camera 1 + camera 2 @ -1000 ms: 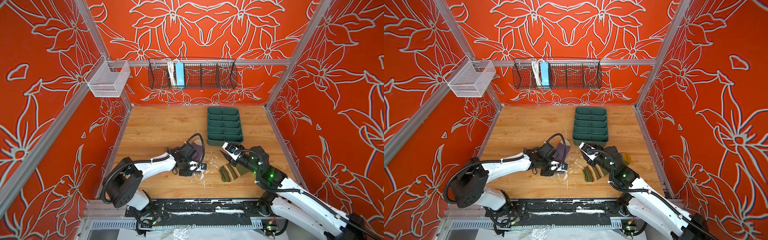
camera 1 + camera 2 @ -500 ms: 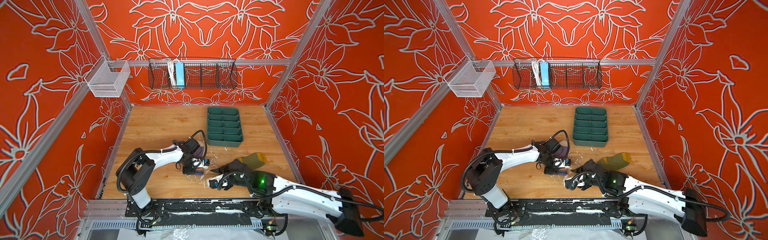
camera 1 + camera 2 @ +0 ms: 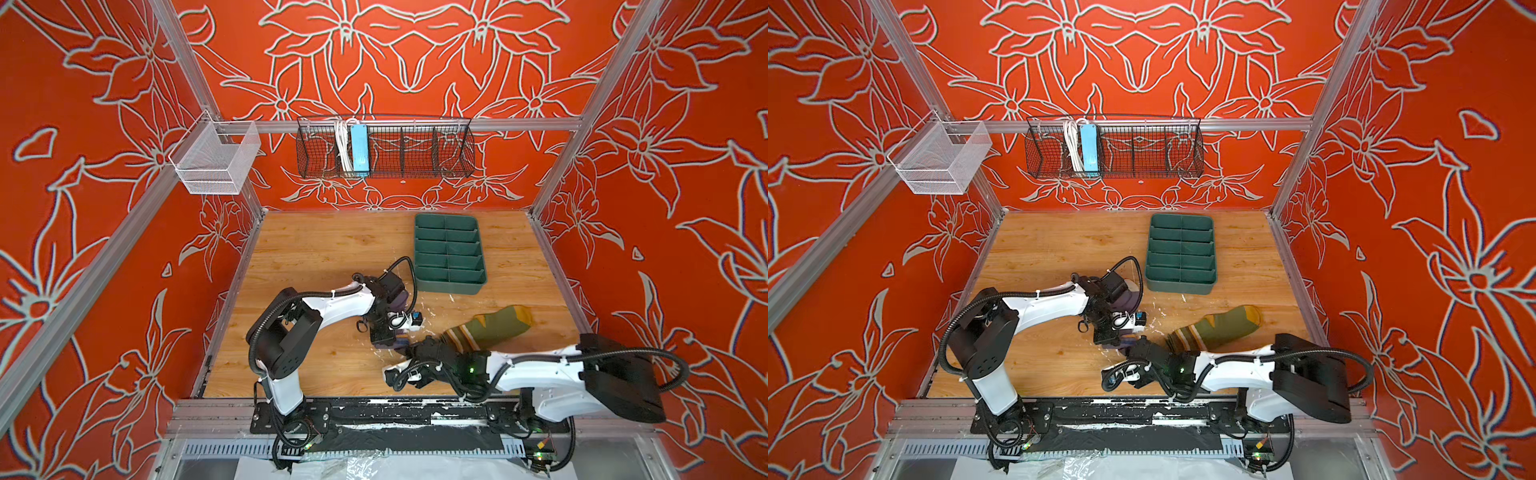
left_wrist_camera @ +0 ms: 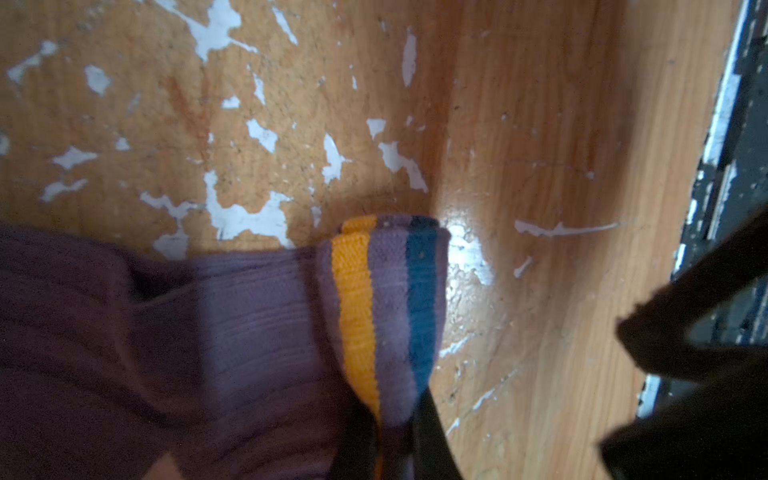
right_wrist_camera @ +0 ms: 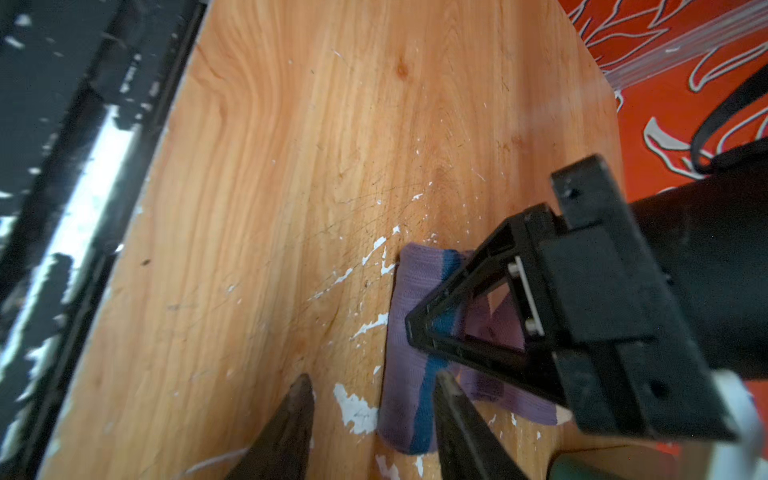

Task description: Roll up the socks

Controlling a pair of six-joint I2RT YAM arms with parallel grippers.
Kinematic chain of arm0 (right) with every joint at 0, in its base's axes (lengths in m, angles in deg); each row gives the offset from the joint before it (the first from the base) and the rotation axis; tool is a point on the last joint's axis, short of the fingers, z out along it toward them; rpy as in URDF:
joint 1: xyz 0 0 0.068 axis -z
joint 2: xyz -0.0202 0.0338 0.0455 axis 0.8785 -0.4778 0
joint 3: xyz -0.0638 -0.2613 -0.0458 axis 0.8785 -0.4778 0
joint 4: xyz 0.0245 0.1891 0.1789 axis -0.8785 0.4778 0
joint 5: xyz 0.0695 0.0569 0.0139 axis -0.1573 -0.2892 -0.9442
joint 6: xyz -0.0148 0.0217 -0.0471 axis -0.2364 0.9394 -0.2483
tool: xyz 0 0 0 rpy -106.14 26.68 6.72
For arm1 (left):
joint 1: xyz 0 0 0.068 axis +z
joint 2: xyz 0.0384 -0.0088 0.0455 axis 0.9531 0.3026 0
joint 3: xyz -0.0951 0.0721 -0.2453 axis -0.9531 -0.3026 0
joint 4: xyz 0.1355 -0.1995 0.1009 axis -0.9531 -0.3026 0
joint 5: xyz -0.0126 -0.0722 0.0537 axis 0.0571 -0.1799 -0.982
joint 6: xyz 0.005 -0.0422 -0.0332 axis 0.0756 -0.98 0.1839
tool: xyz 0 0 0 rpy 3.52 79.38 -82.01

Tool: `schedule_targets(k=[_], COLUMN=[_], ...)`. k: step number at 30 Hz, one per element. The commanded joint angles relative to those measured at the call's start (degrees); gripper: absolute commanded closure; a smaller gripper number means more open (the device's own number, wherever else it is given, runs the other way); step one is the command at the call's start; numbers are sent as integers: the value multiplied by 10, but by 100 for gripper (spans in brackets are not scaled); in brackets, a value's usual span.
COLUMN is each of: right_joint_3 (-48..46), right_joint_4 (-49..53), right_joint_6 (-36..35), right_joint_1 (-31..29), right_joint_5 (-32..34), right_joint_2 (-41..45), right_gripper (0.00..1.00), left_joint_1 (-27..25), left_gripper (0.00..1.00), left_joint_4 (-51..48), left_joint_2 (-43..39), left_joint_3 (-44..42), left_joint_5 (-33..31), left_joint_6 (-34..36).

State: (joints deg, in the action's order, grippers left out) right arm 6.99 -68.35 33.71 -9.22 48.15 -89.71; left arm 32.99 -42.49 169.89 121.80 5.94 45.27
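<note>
- Now the left gripper point(image 4: 392, 411) has its fingers pinched tight on the stripy end of the purple sock point(image 4: 257, 332), right at the orange and blue stripes.
- That purple sock lies on the wooden worktop point(image 3: 324, 257), near the middle and toward the front. In both top views the left arm hides most of it, and only a small purple bit peeks out.
- Just beside it is the right gripper point(image 5: 374, 376), low over the worktop.
- Its fingers are spread apart. The edge of the stripy end sits in the gap between them, with bare wood showing there too, so they are not squeezing it.
- I cannot tell if one finger touches the sock.
- Over to the right, the green sock point(image 3: 494, 326) lies flat on the worktop, just behind the right arm. Its yellow toe points at the right wall.
- Farther back sits the dark green tray point(image 3: 449, 286), apart from both socks.
- Little white chipped spots mark the wood around the purple sock.
</note>
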Motion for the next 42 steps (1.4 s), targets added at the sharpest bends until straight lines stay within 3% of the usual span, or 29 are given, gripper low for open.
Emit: schedule_targets(k=[1,16,23,27,35,42], right_joint_3=[-8,-27,-2,6,17,39], right_joint_4=[-103,-111,-128,-138,-70,47], right_joint_6=[29,72,70,63,49,41], right_joint_1=[21,55,57,57,57,62], right_joint_5=[29,41,32,35,20,-24], right_joint_2=[-15,-74,-116,-146,-148,-112], right_gripper=[51,40,44,58,100,100], left_joint_1=[3,3,2,3,3,7], left_gripper=[100,100,100,100,93,56], left_joint_4=[-19,-23,-27,-31,-18,55], left_joint_2=[9,11,12,10,-20,-120], left_joint_3=[-4,-4,0,4,-3,-61], left_joint_5=[8,12,14,18,29,-7], left_joint_6=[1,5,7,4,3,4])
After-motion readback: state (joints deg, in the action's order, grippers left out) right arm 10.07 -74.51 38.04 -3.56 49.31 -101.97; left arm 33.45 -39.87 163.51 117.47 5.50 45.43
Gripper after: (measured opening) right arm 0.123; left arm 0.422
